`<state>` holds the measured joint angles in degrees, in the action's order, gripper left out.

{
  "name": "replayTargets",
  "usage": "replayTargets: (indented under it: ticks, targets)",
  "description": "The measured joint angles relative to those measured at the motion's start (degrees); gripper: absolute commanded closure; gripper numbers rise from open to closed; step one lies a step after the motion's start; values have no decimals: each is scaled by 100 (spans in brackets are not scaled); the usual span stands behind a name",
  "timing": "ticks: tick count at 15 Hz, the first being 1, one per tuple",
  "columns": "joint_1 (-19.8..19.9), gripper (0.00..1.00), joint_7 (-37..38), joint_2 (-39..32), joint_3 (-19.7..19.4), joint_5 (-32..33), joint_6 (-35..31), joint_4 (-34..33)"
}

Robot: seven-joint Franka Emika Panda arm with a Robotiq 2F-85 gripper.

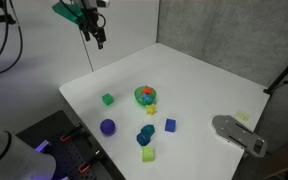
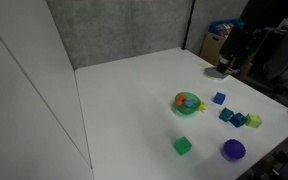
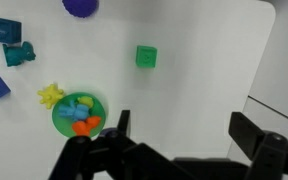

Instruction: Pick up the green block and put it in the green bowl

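Pincer (image 3: 180, 120) hangs above the white surface (image 3: 204, 60), jaws spread wide and empty, green block (image 3: 146, 57) sitting alone at upper centre of the wrist view, well apart from the green bowl (image 3: 57, 117) at lower left, which holds small coloured pieces.

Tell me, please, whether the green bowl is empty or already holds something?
Not empty. In the wrist view the green bowl holds small orange and blue pieces; the green block lies outside it.

Nothing readable anywhere here, no labels, brands or numbers on the blocks, bowl or table.
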<state>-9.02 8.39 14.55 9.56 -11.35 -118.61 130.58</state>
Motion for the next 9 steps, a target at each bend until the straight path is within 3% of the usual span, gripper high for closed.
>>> replayTargets:
  ticks: [9]
  targets:
    - [-113, 0, 178, -1557, 218, 581, -1279, 74]
